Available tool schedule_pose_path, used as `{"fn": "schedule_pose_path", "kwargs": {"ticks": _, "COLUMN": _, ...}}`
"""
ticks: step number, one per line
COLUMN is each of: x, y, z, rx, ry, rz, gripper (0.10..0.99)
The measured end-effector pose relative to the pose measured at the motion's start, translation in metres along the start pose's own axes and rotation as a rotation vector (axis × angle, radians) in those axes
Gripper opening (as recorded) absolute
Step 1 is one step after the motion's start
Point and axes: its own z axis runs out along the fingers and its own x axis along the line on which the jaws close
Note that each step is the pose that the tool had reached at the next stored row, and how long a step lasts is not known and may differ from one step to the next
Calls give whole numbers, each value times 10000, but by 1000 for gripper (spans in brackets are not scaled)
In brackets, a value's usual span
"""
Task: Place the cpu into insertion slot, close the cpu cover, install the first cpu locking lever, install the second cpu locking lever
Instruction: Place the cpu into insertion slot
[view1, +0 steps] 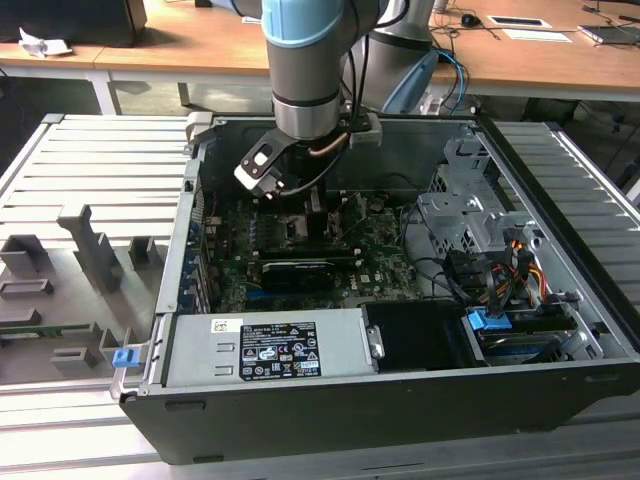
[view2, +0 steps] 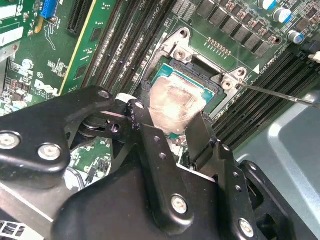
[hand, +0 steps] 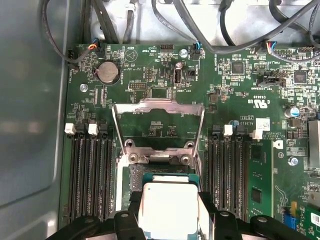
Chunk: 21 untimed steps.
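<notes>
The cpu (hand: 167, 207) is a pale silvery square chip held between the black fingers (view2: 150, 140) of my gripper (view2: 170, 117), which is shut on it. It hangs just over the insertion slot (hand: 150, 172), a dark socket with a metal rim on the green board, and overlaps part of it. The cpu cover (hand: 157, 107), a grey metal frame with a cut-out window, stands swung open beyond the slot. A thin metal lever rod (view2: 280, 96) sticks out beside the socket. In the exterior view my gripper (view1: 310, 205) reaches down into the open computer case.
Black memory slots (hand: 90, 175) flank the socket on both sides. A long black card (view1: 295, 272), the grey power supply (view1: 270, 350), a drive cage (view1: 470, 210) and loose cables (view1: 500, 270) crowd the case. A grey foam tray (view1: 80, 270) lies at the exterior view's left.
</notes>
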Motion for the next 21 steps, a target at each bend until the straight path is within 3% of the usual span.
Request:
{"fn": "schedule_pose_path", "kwargs": {"ticks": 6, "x": 44, "y": -4, "z": 86, "rx": 9, "ry": 1, "rz": 11, "gripper": 525}}
{"fn": "schedule_pose_path", "kwargs": {"ticks": 21, "x": 99, "y": -11, "z": 162, "rx": 9, "ry": -18, "rz": 68, "gripper": 525}}
